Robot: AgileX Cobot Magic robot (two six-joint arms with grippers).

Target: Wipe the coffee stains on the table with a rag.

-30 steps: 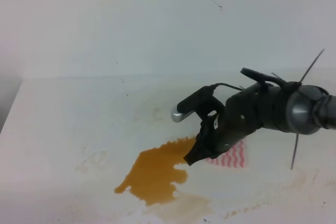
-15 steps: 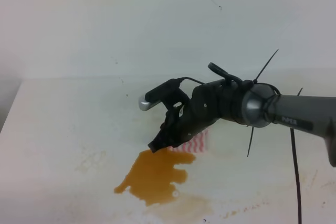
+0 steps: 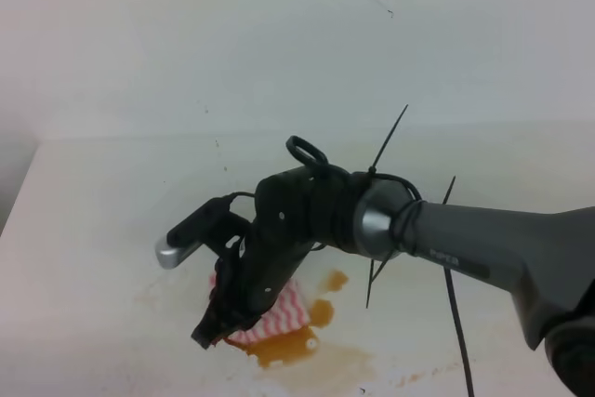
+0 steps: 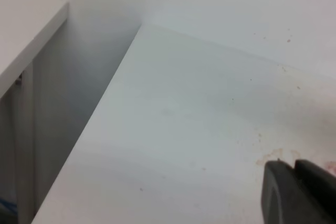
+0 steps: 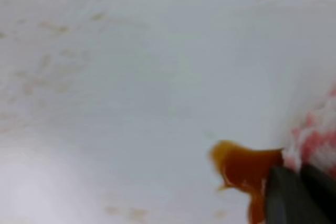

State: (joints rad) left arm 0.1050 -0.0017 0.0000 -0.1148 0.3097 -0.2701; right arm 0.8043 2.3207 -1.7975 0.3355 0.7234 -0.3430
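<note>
White table (image 3: 102, 230), amber coffee stains (image 3: 288, 349).

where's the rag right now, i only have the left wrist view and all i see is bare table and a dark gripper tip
Observer: The rag lies over the coffee stains, under the right gripper, in the high view.
Operator: is the puddle all covered
Observer: No. Amber liquid shows at the rag's near edge, plus small blobs beside it.
Operator: does the right wrist cam see any of it
Observer: Yes, a brown blob touching the red-and-white cloth at the frame's right edge.
Operator: is the table wiped clean past it
Observer: No, faint tan smears mark the table left of the rag.
</note>
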